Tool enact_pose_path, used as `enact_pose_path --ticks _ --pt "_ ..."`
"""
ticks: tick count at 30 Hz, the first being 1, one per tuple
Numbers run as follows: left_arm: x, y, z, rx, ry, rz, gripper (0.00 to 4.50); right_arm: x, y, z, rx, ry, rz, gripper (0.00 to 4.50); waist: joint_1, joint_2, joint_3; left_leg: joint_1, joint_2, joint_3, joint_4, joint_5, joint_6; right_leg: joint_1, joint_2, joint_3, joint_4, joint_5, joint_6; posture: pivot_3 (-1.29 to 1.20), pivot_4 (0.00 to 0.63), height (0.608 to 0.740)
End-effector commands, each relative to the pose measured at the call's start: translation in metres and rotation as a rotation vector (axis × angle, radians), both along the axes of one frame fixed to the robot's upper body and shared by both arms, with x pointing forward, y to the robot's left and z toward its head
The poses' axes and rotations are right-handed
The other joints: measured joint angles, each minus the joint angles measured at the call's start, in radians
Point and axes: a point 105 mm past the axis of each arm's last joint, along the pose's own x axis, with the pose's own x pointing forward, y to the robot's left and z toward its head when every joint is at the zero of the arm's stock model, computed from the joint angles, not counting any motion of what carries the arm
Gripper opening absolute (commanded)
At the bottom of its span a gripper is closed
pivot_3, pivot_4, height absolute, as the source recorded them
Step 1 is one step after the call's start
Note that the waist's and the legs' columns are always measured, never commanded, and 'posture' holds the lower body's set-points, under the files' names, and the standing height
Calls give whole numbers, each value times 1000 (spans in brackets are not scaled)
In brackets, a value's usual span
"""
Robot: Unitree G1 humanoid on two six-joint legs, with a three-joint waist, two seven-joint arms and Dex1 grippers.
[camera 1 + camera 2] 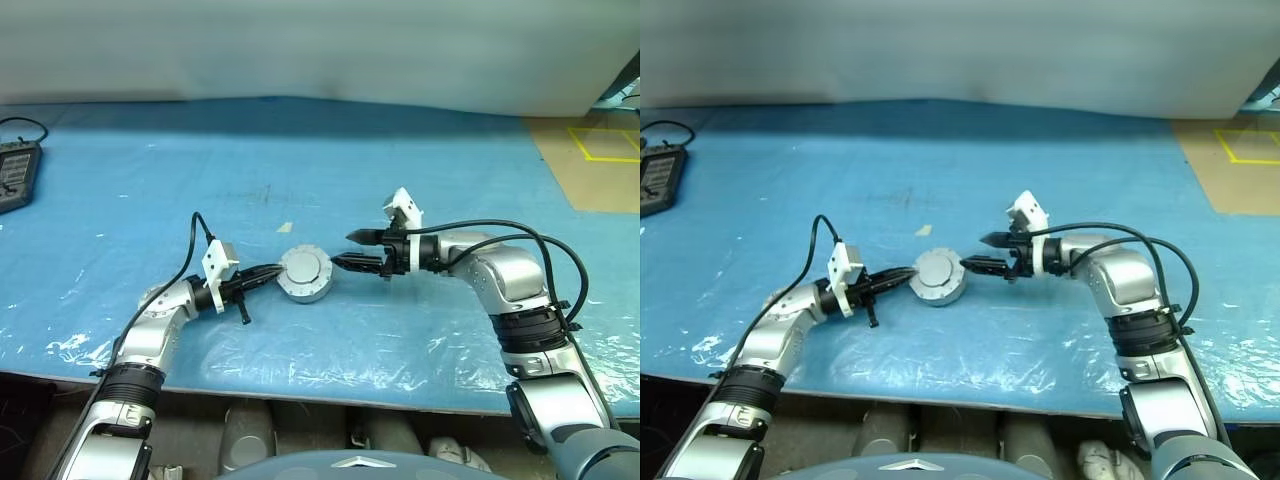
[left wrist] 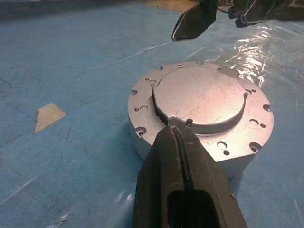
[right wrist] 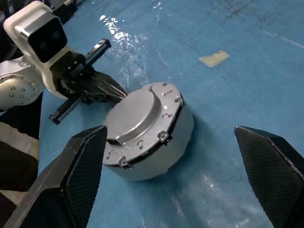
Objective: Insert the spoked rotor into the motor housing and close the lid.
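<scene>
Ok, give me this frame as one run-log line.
motor housing: on blue mat, lid seated on top | left gripper: shut, tips at housing's top rim | right gripper: open, beside housing, not touching

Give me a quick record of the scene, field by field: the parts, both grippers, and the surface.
motor housing: on the blue table cover, between the two grippers
lid: lying flat on top of the housing
left gripper: shut, tips against the housing's side at the top rim
right gripper: open, beside the housing, holding nothing
other items: dark device at the cover's far left edge; small tan scrap behind the housing
</scene>
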Motion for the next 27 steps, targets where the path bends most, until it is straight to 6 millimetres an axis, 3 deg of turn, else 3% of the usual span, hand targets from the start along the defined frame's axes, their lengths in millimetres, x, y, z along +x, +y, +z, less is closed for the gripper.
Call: enact_pose_path --ticks 1,8,20,27 --pt "-3 -1 -8 24 23 -11 0 -4 -3 -4 54 104 -30 4477 1 0 0 0 0 0 0 0 0 0 0 0 0 0 0 0 150 740" --pt "-3 0 -7 27 17 -10 0 -15 6 -23 103 284 -57 4477 4 0 0 0 0 0 0 0 0 0 0 0 0 0 0 0 150 740" --pt "-2 1 -6 30 8 -1 0 -13 26 -20 226 413 -88 4477 14 0 0 0 0 0 1 0 0 0 0 -1 1 0 0 0 150 740" --pt "-2 1 -7 32 9 -3 0 -13 29 -20 238 421 -92 2081 18 0 0 0 0 0 1 0 -1 0 0 -1 1 0 0 0 150 740"
